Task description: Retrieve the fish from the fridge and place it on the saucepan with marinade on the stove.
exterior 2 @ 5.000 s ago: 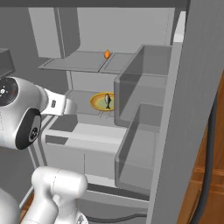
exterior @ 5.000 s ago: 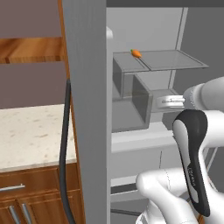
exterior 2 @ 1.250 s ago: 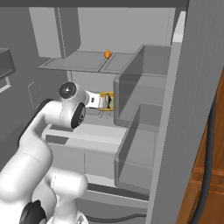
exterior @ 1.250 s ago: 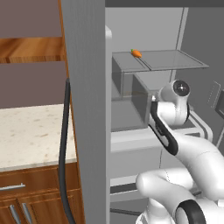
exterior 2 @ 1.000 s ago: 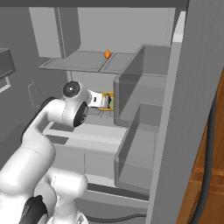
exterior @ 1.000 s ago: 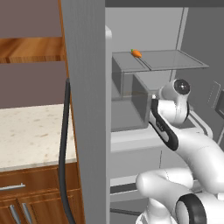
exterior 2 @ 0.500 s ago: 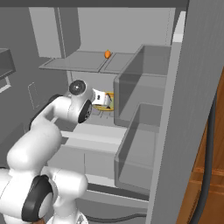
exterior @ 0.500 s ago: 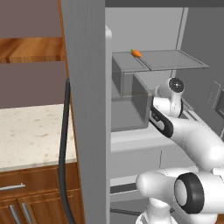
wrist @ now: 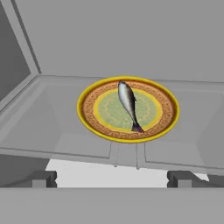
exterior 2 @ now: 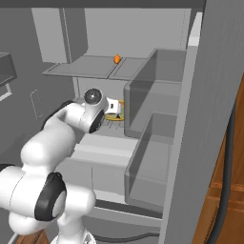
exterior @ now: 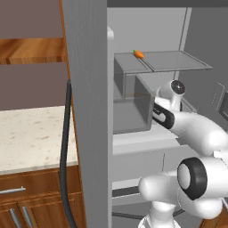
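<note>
The fish [wrist: 128, 103] lies on a yellow plate [wrist: 89, 117] at frame centre (on a fridge [exterior 2: 157, 90] shelf). The gripper [wrist: 111, 178], fingers spread wide apart and empty, sits at the bottom edge.

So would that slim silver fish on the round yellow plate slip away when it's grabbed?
Possibly. The slim silver fish looks smooth and glossy, so the open gripper might lose it. It tapers thinly, leaving little to pinch. It seems light, and the round yellow plate beneath is shallow, so a nudge could slide it.
</note>
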Motion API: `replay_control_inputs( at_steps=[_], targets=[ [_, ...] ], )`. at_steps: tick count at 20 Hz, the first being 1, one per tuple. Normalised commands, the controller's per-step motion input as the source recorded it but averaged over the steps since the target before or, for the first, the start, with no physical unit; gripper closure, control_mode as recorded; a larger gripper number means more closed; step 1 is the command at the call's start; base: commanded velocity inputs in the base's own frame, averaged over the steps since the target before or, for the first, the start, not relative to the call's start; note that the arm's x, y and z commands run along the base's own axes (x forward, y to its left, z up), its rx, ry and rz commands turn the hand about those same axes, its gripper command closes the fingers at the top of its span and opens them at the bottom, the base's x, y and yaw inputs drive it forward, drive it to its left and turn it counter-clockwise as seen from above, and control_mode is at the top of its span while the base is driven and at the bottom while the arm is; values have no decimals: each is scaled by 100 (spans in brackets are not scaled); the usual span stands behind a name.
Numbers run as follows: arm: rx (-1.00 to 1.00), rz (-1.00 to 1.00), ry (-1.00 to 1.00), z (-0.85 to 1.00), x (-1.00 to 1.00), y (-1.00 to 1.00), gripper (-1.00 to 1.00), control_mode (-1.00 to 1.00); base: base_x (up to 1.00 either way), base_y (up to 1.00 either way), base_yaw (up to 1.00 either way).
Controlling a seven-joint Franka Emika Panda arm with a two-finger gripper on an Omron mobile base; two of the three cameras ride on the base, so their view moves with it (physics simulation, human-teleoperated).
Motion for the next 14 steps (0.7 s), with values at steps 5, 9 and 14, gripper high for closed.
replay_control_inputs(
  at_steps=[5,9,14],
  targets=[
    [0,4,9,0,35,0,-100,-100,0,0,0],
    [0,3,10,-7,37,0,-100,-100,0,0,0],
    [0,3,2,-26,36,0,-100,-100,0,0,0]
  ],
)
